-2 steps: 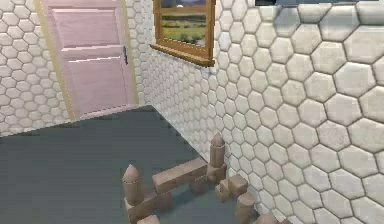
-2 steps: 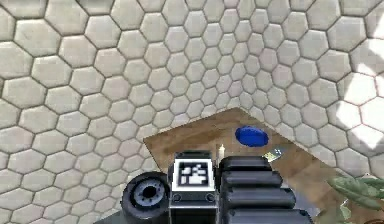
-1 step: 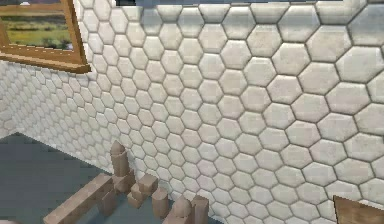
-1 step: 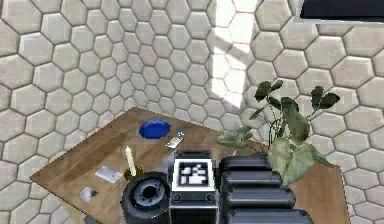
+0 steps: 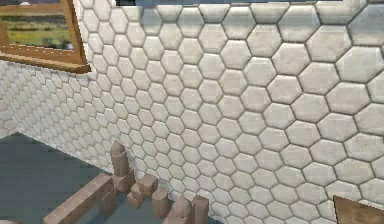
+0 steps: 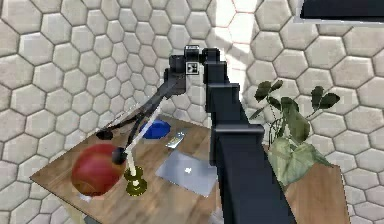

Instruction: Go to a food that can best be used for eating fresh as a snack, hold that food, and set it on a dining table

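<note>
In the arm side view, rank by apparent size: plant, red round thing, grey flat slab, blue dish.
1. plant
2. red round thing, nearer the camera, so unsure against the slab
3. grey flat slab
4. blue dish

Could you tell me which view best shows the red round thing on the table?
The arm side view: the red round thing sits large on the wooden table. The forward view gives the tiled wall and wooden furniture.
</note>
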